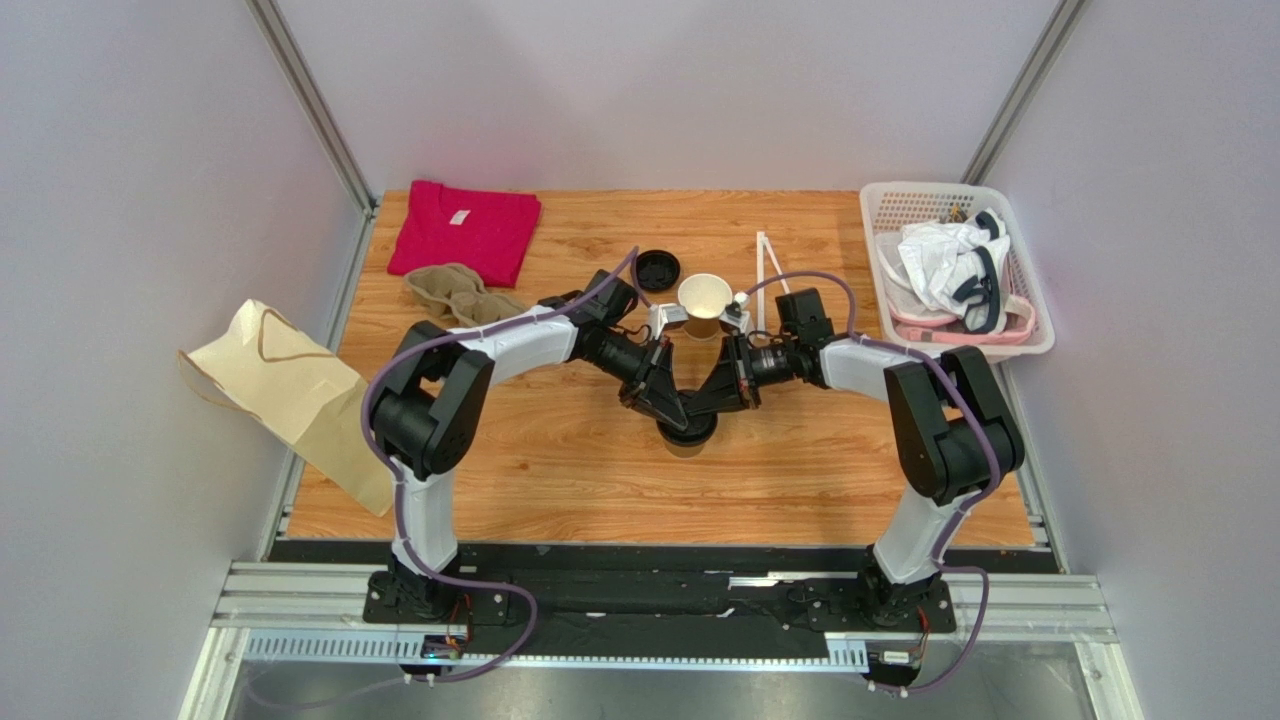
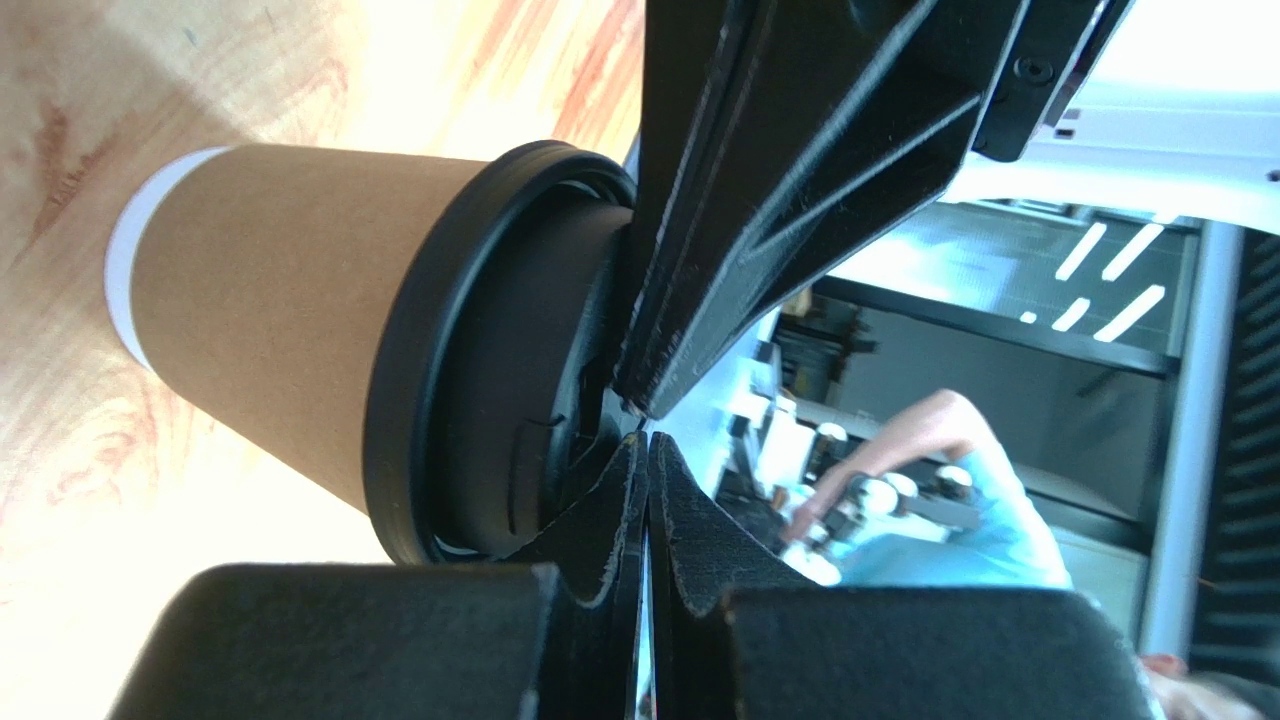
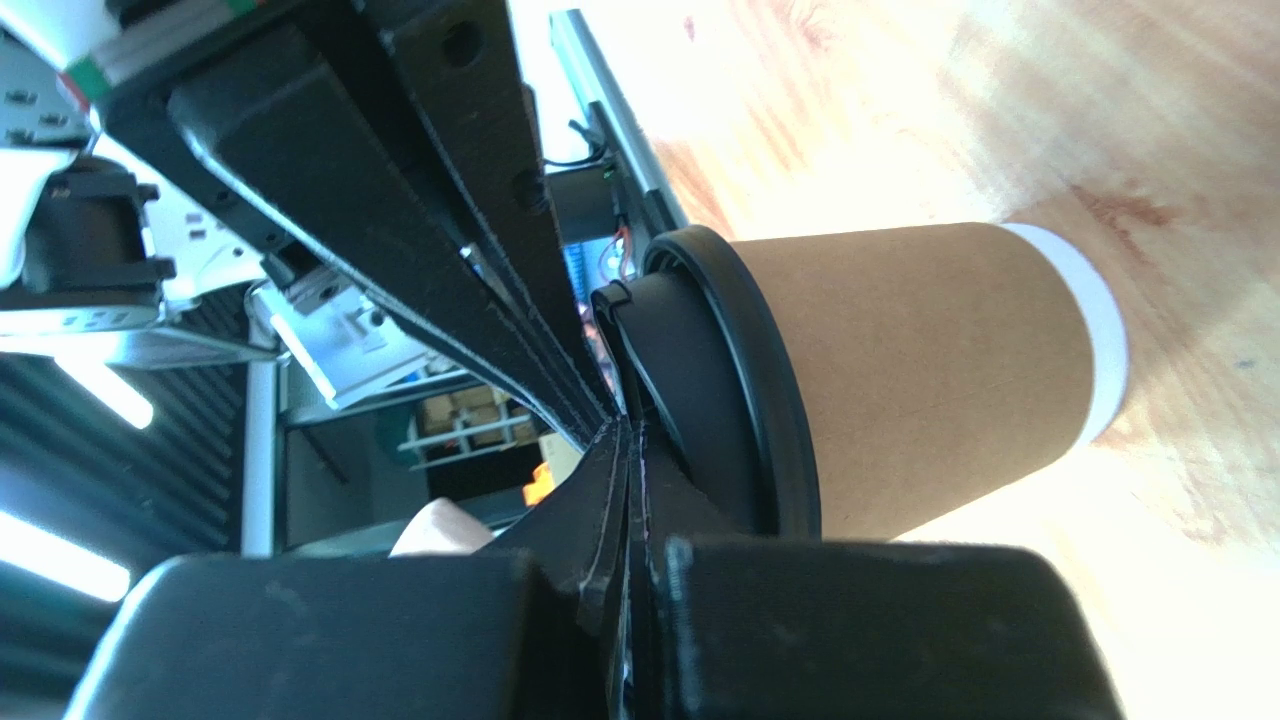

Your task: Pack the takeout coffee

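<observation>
The takeout coffee [image 1: 687,432], a tan paper cup [image 2: 286,315] with a black lid [image 2: 481,360], stands upright on the wooden table [image 1: 526,465] at mid-table. My left gripper [image 2: 646,435] is shut with nothing between its fingers, its tips against the lid's top. From the other side my right gripper [image 3: 624,428] is also shut and empty, its tips meeting the same lid [image 3: 736,390]. In the top view the left gripper [image 1: 666,399] and the right gripper [image 1: 712,399] converge right above the cup, hiding most of it.
Behind the arms stand an open tan cup [image 1: 703,294] with a white inside, a loose black lid [image 1: 655,270] and a white straw [image 1: 766,278]. A paper bag [image 1: 293,393] lies at the left edge. A red cloth [image 1: 463,228], a tan cup carrier [image 1: 458,293] and a white basket [image 1: 920,195] sit at the back.
</observation>
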Tool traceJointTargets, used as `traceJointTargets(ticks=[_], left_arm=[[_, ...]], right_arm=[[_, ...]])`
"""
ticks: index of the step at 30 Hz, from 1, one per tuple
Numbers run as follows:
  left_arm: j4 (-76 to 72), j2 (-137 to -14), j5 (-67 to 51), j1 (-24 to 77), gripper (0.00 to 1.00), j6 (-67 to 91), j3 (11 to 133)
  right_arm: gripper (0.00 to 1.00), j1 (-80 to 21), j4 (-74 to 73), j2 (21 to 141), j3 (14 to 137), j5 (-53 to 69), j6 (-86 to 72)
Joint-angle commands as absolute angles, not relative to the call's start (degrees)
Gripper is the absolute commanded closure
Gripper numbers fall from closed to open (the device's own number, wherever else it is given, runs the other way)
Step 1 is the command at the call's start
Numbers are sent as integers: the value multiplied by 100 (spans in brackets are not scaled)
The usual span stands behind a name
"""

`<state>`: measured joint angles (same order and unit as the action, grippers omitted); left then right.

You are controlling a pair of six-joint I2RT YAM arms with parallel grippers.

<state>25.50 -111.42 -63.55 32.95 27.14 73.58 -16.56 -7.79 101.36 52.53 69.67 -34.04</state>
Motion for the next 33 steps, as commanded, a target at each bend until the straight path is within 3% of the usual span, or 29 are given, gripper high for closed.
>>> traceJointTargets(ticks=[1,7,14,33], left_arm=[[2145,-10680,-5607,3331,94,2452,7216],[1846,-10161,-5818,3314,92,2610,7093],[1328,-10072,-5871,3173,92,3093,7189],[1643,-10845,-5362,3278,93,2883,7339]], right_arm=[[100,-1643,-1150,9906,5484,6205,-3181],[98,-1749,-1467,9352,5766,6469,-3287],[98,-1775,-1749,8763,5230,6504,-3261],[99,-1890,-1248,9492,4790,6240,-3358]])
